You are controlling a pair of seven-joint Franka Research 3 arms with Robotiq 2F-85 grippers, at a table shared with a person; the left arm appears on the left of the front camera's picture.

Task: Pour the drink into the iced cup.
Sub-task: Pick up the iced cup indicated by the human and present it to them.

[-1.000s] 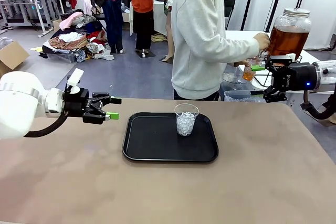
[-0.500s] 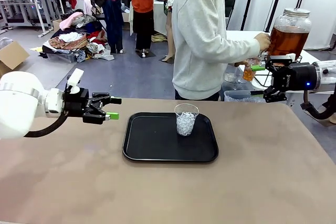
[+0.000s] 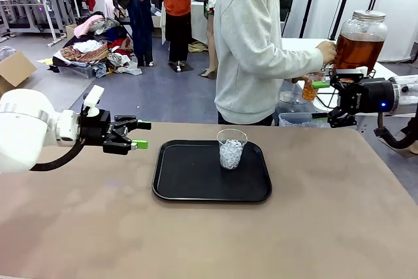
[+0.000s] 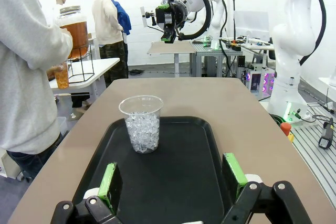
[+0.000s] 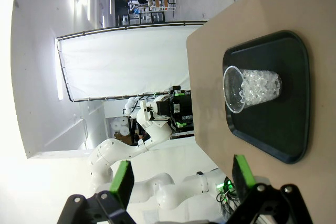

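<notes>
Iced cup on tray, drink way off

Front view: the iced cup [image 3: 232, 149] is seen on the black tray [image 3: 189, 181] mid-tabletop, the drink [image 3: 356, 50] in its jar beyond the far right corner. Left wrist view: left jaws are spread wide, empty. Right wrist view: right jaws gaping too, nothing gripped.

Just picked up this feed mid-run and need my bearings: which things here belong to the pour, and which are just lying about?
Job: iced cup on the black tray; glass dispenser jar of amber drink; small cup of drink that the person holds.
Lying about: cardboard box; heap of clothes on the floor.
</notes>
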